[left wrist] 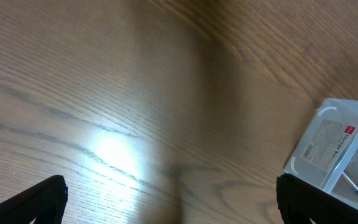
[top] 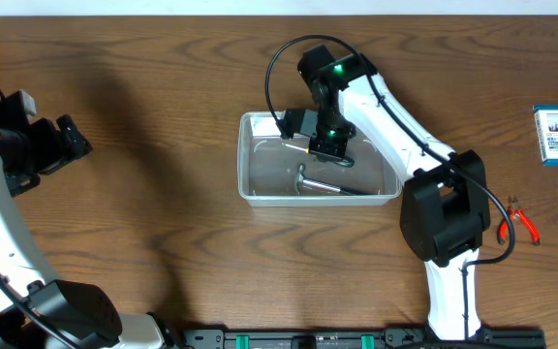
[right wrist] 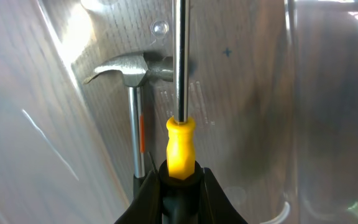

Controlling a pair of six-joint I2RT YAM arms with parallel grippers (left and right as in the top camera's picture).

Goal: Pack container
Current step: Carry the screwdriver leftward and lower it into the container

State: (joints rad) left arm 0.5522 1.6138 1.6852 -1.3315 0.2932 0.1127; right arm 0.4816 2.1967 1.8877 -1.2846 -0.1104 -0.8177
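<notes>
The clear plastic container [top: 260,184] sits mid-table; its corner shows in the left wrist view [left wrist: 328,149]. A small hammer [top: 320,184] with a steel head lies inside it, seen also in the right wrist view [right wrist: 129,68]. My right gripper [top: 329,143] is over the container, shut on a screwdriver [right wrist: 180,140] with a yellow and black handle, its steel shaft pointing left across the container above the hammer head. My left gripper [top: 66,141] is open and empty over bare table at the far left [left wrist: 169,202].
A small blue and white box [top: 557,134] lies at the far right. Red-handled pliers [top: 519,219] lie at the right near the right arm's base. The table is dark wood.
</notes>
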